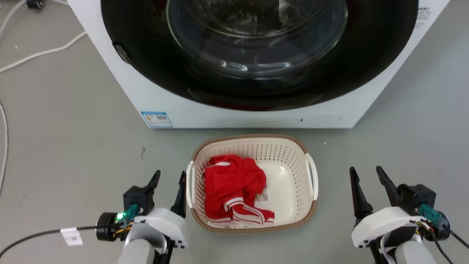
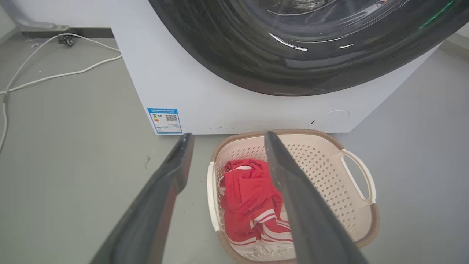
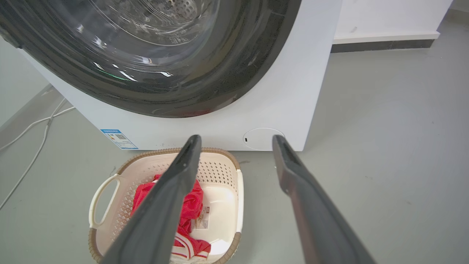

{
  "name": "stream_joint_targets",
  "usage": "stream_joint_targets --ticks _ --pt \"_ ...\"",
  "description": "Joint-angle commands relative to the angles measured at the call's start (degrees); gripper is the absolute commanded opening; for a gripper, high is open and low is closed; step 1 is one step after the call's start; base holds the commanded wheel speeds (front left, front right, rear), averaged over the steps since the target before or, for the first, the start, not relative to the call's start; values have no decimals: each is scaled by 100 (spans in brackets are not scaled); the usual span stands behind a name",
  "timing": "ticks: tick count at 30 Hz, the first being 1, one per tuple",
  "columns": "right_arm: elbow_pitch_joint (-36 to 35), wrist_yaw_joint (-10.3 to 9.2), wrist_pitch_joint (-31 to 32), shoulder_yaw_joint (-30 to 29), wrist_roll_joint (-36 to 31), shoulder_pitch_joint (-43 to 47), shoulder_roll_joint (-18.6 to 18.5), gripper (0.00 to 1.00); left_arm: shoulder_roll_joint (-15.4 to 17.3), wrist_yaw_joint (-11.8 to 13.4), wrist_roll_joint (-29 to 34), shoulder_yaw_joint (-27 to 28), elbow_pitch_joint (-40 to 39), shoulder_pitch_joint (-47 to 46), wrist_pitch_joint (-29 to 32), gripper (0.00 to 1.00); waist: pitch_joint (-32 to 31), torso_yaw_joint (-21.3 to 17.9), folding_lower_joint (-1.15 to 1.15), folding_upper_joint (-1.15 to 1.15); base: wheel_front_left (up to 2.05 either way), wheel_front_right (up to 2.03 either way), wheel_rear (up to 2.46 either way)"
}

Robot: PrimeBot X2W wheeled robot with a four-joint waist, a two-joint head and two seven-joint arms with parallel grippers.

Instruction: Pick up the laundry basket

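1. Left gripper: fingers spread, nothing held. Its inner finger is seen just beside the left handle of the laundry basket; contact cannot be confirmed. In the left wrist view, that handle is framed between the two fingers.

2. Right gripper: fingers parted, empty. It is set well apart from the right handle, with bare floor between.

3. Laundry basket: stood on the floor between the grippers, close in front of the washing machine. A red garment with white stripes is heaped in its left half.

4. Washing machine: white, with a dark round door and a label at one lower corner.

5. Cables: trailed over the floor, far left.

Handling note: the step is judged to be the approach to the handles. The right gripper should be brought inward until it matches the left. Each handle should be taken squarely between the fingers, and both grips closed before any lift. The rise is best kept level and simultaneous, since the garment's weight to one side may cause a tilt. Clearance from the machine front should be kept.
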Motion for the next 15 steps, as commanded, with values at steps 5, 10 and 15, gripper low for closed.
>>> stream_joint_targets --ticks 5,10,15 --pt "889 -2 57 173 137 -703 8 100 132 -184 -206 28 866 -830 56 100 940 -78 -1 0 0 0 0" --pt "1582 -2 86 287 238 -1212 7 100 221 -290 -333 -26 1471 -1357 175 100 1311 -95 -1 0 0 0 0" --pt "2419 -2 166 546 413 -1866 4 100 299 -367 -505 -130 2140 -1949 287 100 1697 -170 -1 0 0 0 0"
